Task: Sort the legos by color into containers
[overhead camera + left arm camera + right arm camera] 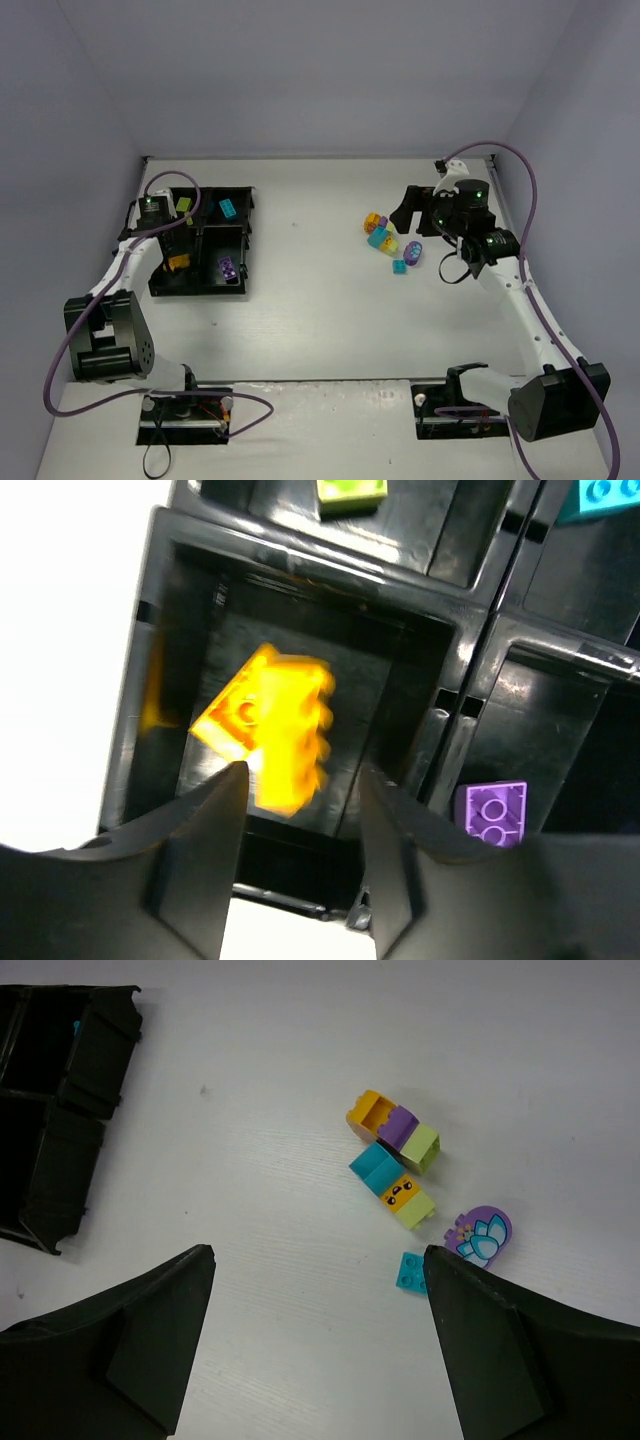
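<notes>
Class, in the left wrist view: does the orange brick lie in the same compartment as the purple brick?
No: the orange brick is in one compartment, and the purple brick is in the one beside it.

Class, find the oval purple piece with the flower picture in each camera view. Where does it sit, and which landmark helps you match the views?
Top external: the oval purple piece lies right of centre, at the lower right end of the loose bricks.
Left wrist: not in it.
Right wrist: right of centre, lower half.
Shared landmark: the black tray, seen in all three views.
</notes>
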